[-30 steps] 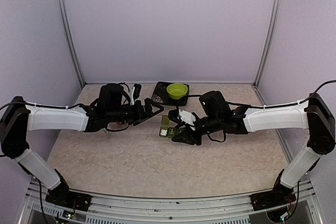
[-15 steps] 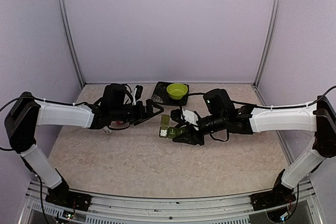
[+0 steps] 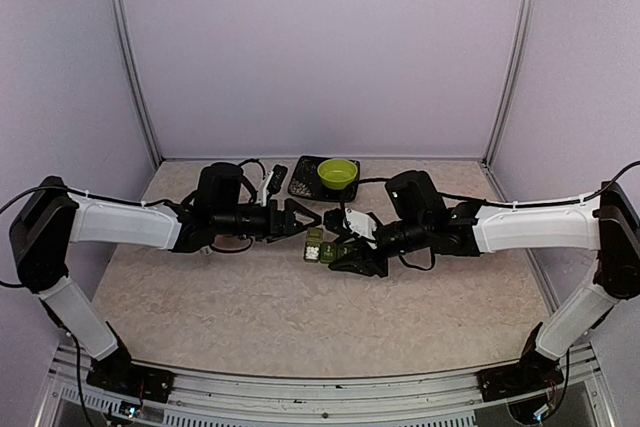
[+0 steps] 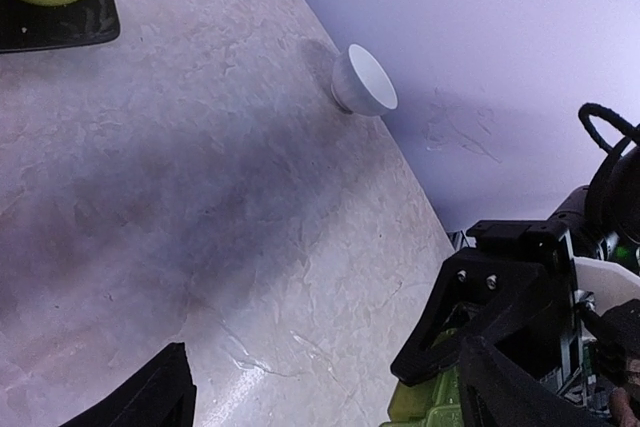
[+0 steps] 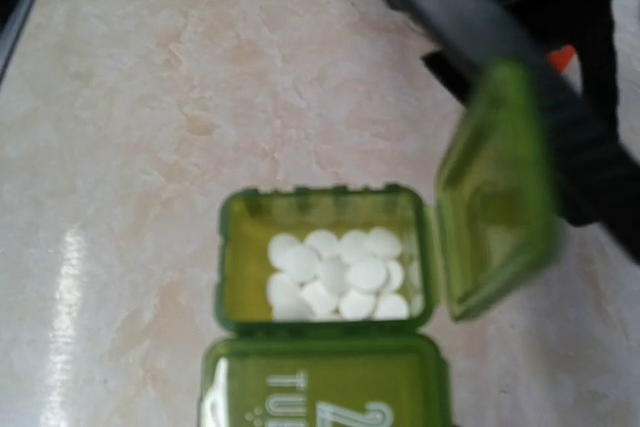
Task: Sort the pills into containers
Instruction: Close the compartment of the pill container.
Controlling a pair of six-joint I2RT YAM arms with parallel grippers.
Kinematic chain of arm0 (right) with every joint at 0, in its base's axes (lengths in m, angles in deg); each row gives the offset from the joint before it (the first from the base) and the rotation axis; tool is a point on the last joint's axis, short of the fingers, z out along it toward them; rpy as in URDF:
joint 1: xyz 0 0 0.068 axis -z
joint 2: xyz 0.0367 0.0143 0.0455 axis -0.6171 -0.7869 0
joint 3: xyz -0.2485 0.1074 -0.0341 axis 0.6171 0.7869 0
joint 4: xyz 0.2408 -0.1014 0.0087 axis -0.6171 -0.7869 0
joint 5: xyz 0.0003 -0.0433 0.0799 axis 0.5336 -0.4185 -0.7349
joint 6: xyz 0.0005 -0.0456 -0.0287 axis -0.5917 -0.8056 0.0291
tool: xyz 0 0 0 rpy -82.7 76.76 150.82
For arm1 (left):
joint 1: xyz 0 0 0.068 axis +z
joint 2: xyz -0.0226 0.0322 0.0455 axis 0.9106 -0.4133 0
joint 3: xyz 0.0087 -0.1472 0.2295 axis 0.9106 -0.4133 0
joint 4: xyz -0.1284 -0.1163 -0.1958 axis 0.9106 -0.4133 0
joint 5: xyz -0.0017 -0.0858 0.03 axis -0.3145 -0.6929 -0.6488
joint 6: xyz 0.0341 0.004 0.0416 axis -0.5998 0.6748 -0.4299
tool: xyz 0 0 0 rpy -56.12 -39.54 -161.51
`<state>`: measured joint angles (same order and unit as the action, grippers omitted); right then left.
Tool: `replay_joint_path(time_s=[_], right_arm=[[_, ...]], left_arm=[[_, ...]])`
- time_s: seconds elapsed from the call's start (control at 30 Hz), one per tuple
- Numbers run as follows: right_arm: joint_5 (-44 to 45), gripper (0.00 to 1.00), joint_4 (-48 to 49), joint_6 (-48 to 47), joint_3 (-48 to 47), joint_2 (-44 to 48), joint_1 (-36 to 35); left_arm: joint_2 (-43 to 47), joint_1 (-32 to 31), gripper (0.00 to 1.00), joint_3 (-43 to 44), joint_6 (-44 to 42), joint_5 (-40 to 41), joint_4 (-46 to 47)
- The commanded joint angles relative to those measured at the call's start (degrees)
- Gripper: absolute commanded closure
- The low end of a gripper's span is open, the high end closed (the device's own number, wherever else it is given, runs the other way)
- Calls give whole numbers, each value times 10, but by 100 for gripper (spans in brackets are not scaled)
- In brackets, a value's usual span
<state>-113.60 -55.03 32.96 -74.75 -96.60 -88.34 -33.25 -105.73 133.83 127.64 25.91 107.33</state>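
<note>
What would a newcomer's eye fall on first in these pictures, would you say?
Probably the open green pill-box compartment near the middle of the table, packed with white pills, its lid swung aside. After that, the lime-green bowl on a black tray toward the far edge.

Table (image 3: 250, 307): beige marbled top.
Far ctr: black tray (image 3: 303, 179), flat on top.
Ctr: green containers (image 3: 322, 247), joined in row, one lid up.
By wall: sm. white cup (image 4: 362, 82).

1. Pale lilac walls (image 3: 320, 47) enclose three sides, evenly lit.
2. Slim metal posts (image 3: 130, 57) stand at the back corners.
3. The beige, marble-patterned worktop (image 3: 300, 317) has a metal rail (image 3: 300, 389) along its near edge.
</note>
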Motion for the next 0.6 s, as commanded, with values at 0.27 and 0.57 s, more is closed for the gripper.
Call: replay_joint_path(time_s=[0.27,0.57], right_arm=[[41,60,13,18,-14,-12,15],[53,60,39,17,2,17,16]], left_arm=[[9,-21,14,-6,-19,-35,17],[-4,-27,19,-11,-8,-41,30]])
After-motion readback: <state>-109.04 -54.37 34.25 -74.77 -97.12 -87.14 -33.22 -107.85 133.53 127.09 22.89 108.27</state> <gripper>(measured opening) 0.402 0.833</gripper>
